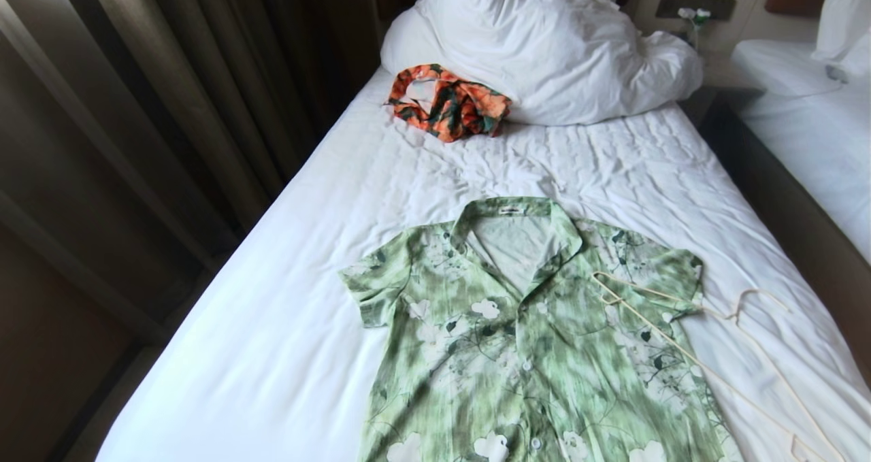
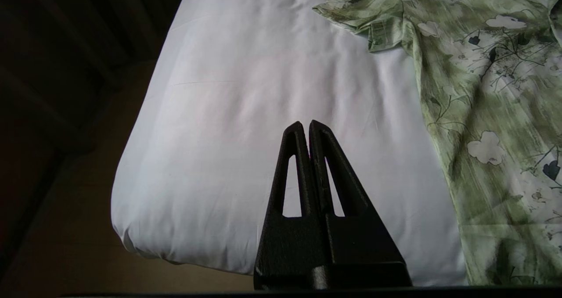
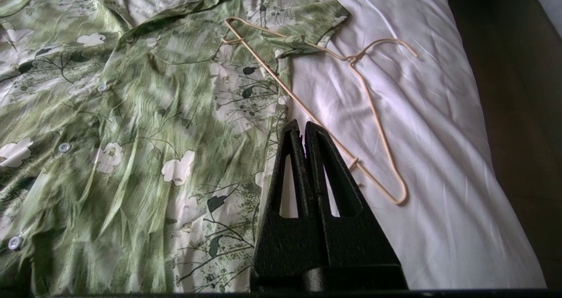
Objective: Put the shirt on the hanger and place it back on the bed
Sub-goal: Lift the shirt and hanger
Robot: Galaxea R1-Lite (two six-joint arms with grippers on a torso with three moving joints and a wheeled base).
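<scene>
The green flowered shirt [image 1: 524, 339] lies flat, collar away from me, on the near half of the bed [image 1: 286, 299]. The cream wire hanger [image 1: 694, 360] lies across the shirt's right sleeve and onto the sheet, hook pointing right. Neither arm shows in the head view. My left gripper [image 2: 306, 123] is shut and empty above bare sheet, left of the shirt [image 2: 483, 91]. My right gripper [image 3: 301, 123] is shut and empty over the shirt's [image 3: 131, 135] right edge, with the hanger [image 3: 373, 113] lying just beyond its tips.
A crumpled orange-and-green garment [image 1: 449, 101] lies against the white pillows [image 1: 544, 47] at the head of the bed. Dark curtains [image 1: 136, 108] hang along the left. A second white bed [image 1: 816, 128] stands to the right across a narrow dark gap.
</scene>
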